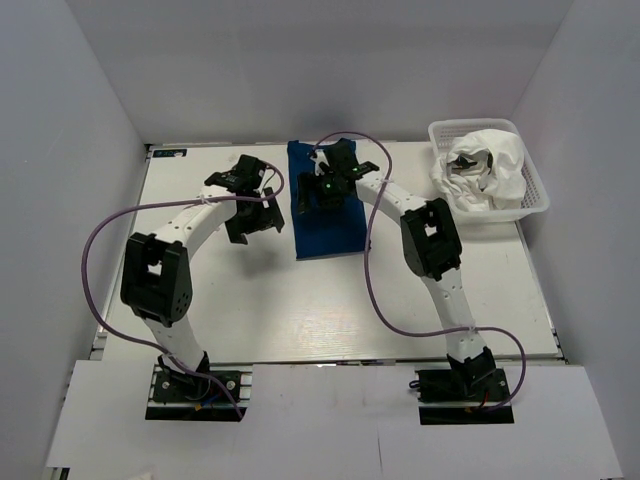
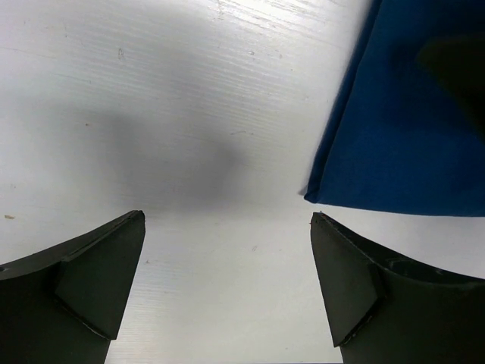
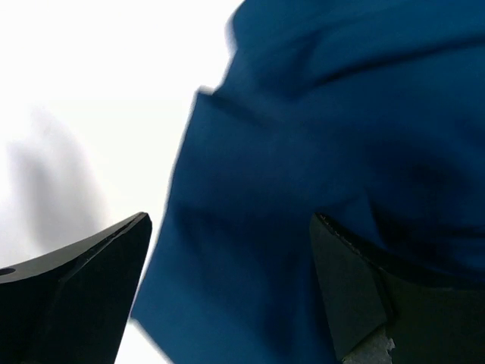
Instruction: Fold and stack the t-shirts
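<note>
1. Left claw (image 2: 227, 220), jaws apart, over bare tabletop (image 2: 151, 91); the folded navy t-shirt (image 2: 409, 129) lies just ahead to its right.
2. Right claw (image 3: 231, 220), jaws apart, over that shirt.
3. White t-shirt (image 1: 490, 165) lies crumpled in the basket (image 1: 537, 200), well right of both claws.

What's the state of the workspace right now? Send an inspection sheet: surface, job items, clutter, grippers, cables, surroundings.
surface: white table, flat, no spills seen
job's things: blue t-shirt folded into a rectangle at the far middle; white t-shirt crumpled in the basket, far right
clutter: nothing seen
grippers: left gripper open over bare table beside the blue shirt's corner; right gripper open above the blue shirt, holding nothing
cables: purple cables loop along both arms; the right one arcs over the shirt's far edge
surroundings: plain grey walls on three sides
</note>
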